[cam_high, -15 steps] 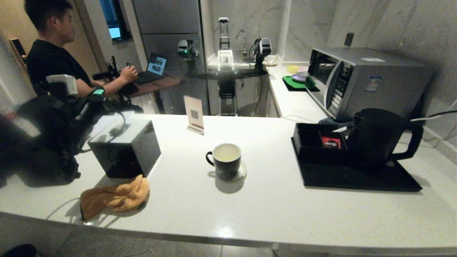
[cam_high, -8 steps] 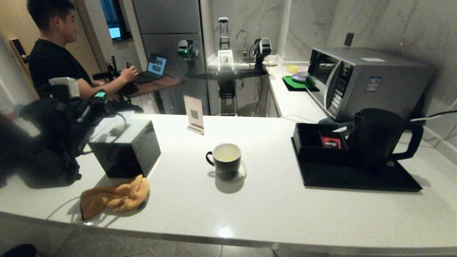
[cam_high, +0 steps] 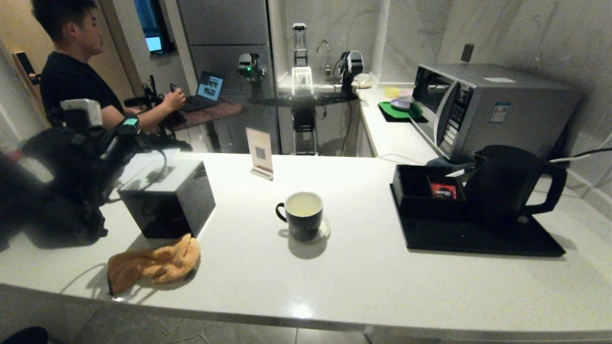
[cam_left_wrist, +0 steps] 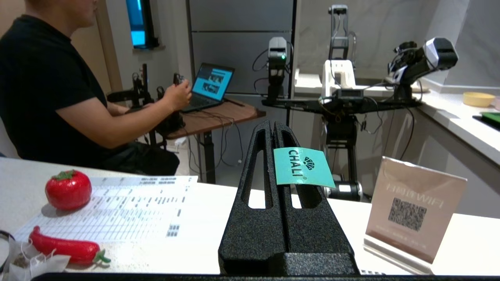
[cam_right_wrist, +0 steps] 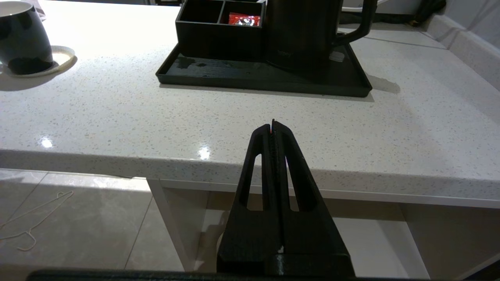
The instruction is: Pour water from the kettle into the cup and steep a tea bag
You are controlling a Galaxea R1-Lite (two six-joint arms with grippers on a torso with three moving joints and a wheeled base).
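Cup (cam_high: 301, 215) mid-counter on a coaster, faintly yellowish water (cam_high: 303, 204) inside, kettle (cam_high: 511, 184) on the black tray (cam_high: 478, 239), left gripper (cam_left_wrist: 274, 128) pinched apparently on a teal tea-bag tag (cam_left_wrist: 302, 168), right gripper (cam_right_wrist: 272, 127) closed, empty.

The desk (cam_high: 363, 282) is pale speckled stone, polished and shiny. The kettle (cam_high: 507, 184) and its tray (cam_high: 483, 241) look like matt black plastic. The cup (cam_high: 302, 217) is glossy ceramic. The cloth (cam_high: 153, 265) is soft, wrinkled fabric. The left pincer (cam_left_wrist: 275, 128) is rough, grainy black plastic, holding a smooth paper tag (cam_left_wrist: 302, 167).
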